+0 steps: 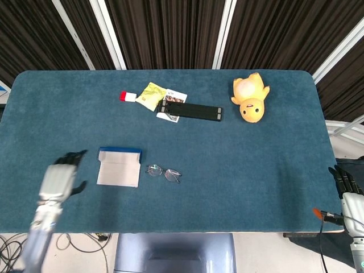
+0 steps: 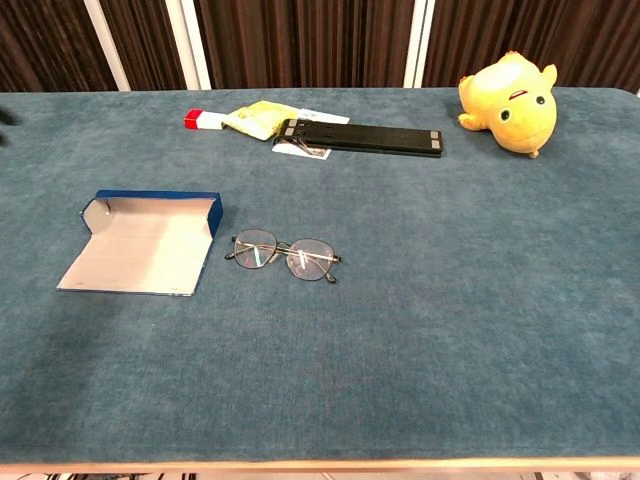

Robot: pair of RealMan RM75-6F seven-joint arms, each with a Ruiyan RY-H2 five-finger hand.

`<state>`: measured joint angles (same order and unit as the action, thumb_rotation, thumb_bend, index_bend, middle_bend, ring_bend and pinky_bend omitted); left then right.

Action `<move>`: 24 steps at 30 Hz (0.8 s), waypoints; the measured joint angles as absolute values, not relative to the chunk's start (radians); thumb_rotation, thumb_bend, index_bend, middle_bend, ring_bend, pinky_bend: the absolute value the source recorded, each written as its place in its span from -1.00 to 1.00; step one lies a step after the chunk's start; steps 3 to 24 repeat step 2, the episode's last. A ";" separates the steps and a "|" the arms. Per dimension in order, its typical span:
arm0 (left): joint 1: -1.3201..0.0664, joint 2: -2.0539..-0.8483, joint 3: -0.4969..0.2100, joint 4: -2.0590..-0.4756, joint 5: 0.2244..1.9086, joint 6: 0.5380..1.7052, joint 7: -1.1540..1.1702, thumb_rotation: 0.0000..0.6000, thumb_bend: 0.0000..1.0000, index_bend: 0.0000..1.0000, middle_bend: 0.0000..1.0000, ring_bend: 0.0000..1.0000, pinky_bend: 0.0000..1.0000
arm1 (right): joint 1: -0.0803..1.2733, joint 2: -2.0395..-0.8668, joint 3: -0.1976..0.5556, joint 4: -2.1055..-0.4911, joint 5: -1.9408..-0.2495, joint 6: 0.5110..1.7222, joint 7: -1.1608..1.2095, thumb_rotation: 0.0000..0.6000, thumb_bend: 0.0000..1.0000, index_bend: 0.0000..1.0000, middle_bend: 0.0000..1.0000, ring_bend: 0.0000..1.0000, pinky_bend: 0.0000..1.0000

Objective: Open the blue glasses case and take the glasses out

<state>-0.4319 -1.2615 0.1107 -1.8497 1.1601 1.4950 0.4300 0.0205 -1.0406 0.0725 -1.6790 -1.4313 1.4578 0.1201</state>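
Observation:
The blue glasses case point(image 1: 119, 166) point(image 2: 143, 242) lies flat and open on the table, its pale lining facing up. Just to its right the thin-framed glasses point(image 1: 164, 172) point(image 2: 285, 256) rest on the cloth, outside the case. My left hand point(image 1: 59, 180) hovers off to the left of the case with its fingers spread and nothing in them; it shows only in the head view. My right hand point(image 1: 348, 185) hangs beyond the table's right edge, its dark fingers pointing up; it holds nothing.
At the back lie a black flat bar point(image 1: 190, 111) point(image 2: 362, 137), a yellow packet point(image 1: 150, 95), a small red-and-white item point(image 1: 127, 96) and a card. A yellow plush duck point(image 1: 249, 98) point(image 2: 509, 90) sits at the back right.

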 measured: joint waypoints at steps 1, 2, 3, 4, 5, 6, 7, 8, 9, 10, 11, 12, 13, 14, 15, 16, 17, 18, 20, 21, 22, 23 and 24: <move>-0.407 -1.237 0.131 -1.849 1.174 1.509 0.408 1.00 -0.59 -0.98 -0.97 -1.00 -0.90 | 0.020 -1.041 0.072 -1.678 -1.432 1.459 0.119 1.00 -0.67 -1.00 -1.00 -1.00 -0.60; -0.386 -1.217 0.148 -1.848 1.185 1.521 0.386 1.00 -0.60 -0.99 -0.99 -1.00 -0.92 | 0.020 -1.042 0.072 -1.678 -1.432 1.461 0.118 1.00 -0.67 -1.00 -1.00 -1.00 -0.60; -0.386 -1.217 0.148 -1.848 1.185 1.521 0.386 1.00 -0.60 -0.99 -0.99 -1.00 -0.92 | 0.020 -1.042 0.072 -1.678 -1.432 1.461 0.118 1.00 -0.67 -1.00 -1.00 -1.00 -0.60; -0.386 -1.217 0.148 -1.848 1.185 1.521 0.386 1.00 -0.60 -0.99 -0.99 -1.00 -0.92 | 0.020 -1.042 0.072 -1.678 -1.432 1.461 0.118 1.00 -0.67 -1.00 -1.00 -1.00 -0.60; -0.386 -1.217 0.148 -1.848 1.185 1.521 0.386 1.00 -0.60 -0.99 -0.99 -1.00 -0.92 | 0.020 -1.042 0.072 -1.678 -1.432 1.461 0.118 1.00 -0.67 -1.00 -1.00 -1.00 -0.60; -0.386 -1.217 0.148 -1.848 1.185 1.521 0.386 1.00 -0.60 -0.99 -0.99 -1.00 -0.92 | 0.020 -1.042 0.072 -1.678 -1.432 1.461 0.118 1.00 -0.67 -1.00 -1.00 -1.00 -0.60; -0.386 -1.217 0.148 -1.848 1.185 1.521 0.386 1.00 -0.60 -0.99 -0.99 -1.00 -0.92 | 0.020 -1.042 0.072 -1.678 -1.432 1.461 0.118 1.00 -0.67 -1.00 -1.00 -1.00 -0.60; -0.386 -1.217 0.148 -1.848 1.185 1.521 0.386 1.00 -0.60 -0.99 -0.99 -1.00 -0.92 | 0.020 -1.042 0.072 -1.678 -1.432 1.461 0.118 1.00 -0.67 -1.00 -1.00 -1.00 -0.60; -0.386 -1.217 0.148 -1.848 1.185 1.521 0.386 1.00 -0.60 -0.99 -0.99 -1.00 -0.92 | 0.020 -1.042 0.072 -1.678 -1.432 1.461 0.118 1.00 -0.67 -1.00 -1.00 -1.00 -0.60; -0.386 -1.217 0.148 -1.848 1.185 1.521 0.386 1.00 -0.60 -0.99 -0.99 -1.00 -0.92 | 0.020 -1.042 0.072 -1.678 -1.432 1.461 0.118 1.00 -0.67 -1.00 -1.00 -1.00 -0.60; -0.386 -1.217 0.148 -1.848 1.185 1.521 0.386 1.00 -0.60 -0.99 -0.99 -1.00 -0.92 | 0.020 -1.042 0.072 -1.678 -1.432 1.461 0.118 1.00 -0.67 -1.00 -1.00 -1.00 -0.60; -0.386 -1.217 0.148 -1.848 1.185 1.521 0.386 1.00 -0.60 -0.99 -0.99 -1.00 -0.92 | 0.020 -1.042 0.072 -1.678 -1.432 1.461 0.118 1.00 -0.67 -1.00 -1.00 -1.00 -0.60; -0.386 -1.217 0.148 -1.848 1.185 1.521 0.386 1.00 -0.60 -0.99 -0.99 -1.00 -0.92 | 0.020 -1.042 0.072 -1.678 -1.432 1.461 0.118 1.00 -0.67 -1.00 -1.00 -1.00 -0.60; -0.386 -1.217 0.148 -1.848 1.185 1.521 0.386 1.00 -0.60 -0.99 -0.99 -1.00 -0.92 | 0.020 -1.042 0.072 -1.678 -1.432 1.461 0.118 1.00 -0.67 -1.00 -1.00 -1.00 -0.60; -0.386 -1.217 0.148 -1.848 1.185 1.521 0.386 1.00 -0.60 -0.99 -0.99 -1.00 -0.92 | 0.020 -1.042 0.072 -1.678 -1.432 1.461 0.118 1.00 -0.67 -1.00 -1.00 -1.00 -0.60; -0.386 -1.217 0.148 -1.848 1.185 1.521 0.386 1.00 -0.60 -0.99 -0.99 -1.00 -0.92 | 0.020 -1.042 0.072 -1.678 -1.432 1.461 0.118 1.00 -0.67 -1.00 -1.00 -1.00 -0.60; -0.386 -1.217 0.148 -1.848 1.185 1.521 0.386 1.00 -0.60 -0.99 -0.99 -1.00 -0.92 | 0.020 -1.042 0.072 -1.678 -1.432 1.461 0.118 1.00 -0.67 -1.00 -1.00 -1.00 -0.60; -0.386 -1.217 0.148 -1.848 1.185 1.521 0.386 1.00 -0.60 -0.99 -0.99 -1.00 -0.92 | 0.020 -1.042 0.072 -1.678 -1.432 1.461 0.118 1.00 -0.67 -1.00 -1.00 -1.00 -0.60; -0.386 -1.217 0.148 -1.848 1.185 1.521 0.386 1.00 -0.60 -0.99 -0.99 -1.00 -0.92 | 0.020 -1.042 0.072 -1.678 -1.432 1.461 0.118 1.00 -0.67 -1.00 -1.00 -1.00 -0.60; -0.386 -1.217 0.148 -1.848 1.185 1.521 0.386 1.00 -0.60 -0.99 -0.99 -1.00 -0.92 | 0.020 -1.042 0.072 -1.678 -1.432 1.461 0.118 1.00 -0.67 -1.00 -1.00 -1.00 -0.60; -0.386 -1.217 0.148 -1.848 1.185 1.521 0.386 1.00 -0.60 -0.99 -0.99 -1.00 -0.92 | 0.020 -1.042 0.072 -1.678 -1.432 1.461 0.118 1.00 -0.67 -1.00 -1.00 -1.00 -0.60; -0.386 -1.217 0.148 -1.848 1.185 1.521 0.386 1.00 -0.60 -0.99 -0.99 -1.00 -0.92 | 0.020 -1.042 0.072 -1.678 -1.432 1.461 0.118 1.00 -0.67 -1.00 -1.00 -1.00 -0.60; -0.386 -1.217 0.148 -1.848 1.185 1.521 0.386 1.00 -0.60 -0.99 -0.99 -1.00 -0.92 | 0.020 -1.042 0.072 -1.678 -1.432 1.461 0.118 1.00 -0.67 -1.00 -1.00 -1.00 -0.60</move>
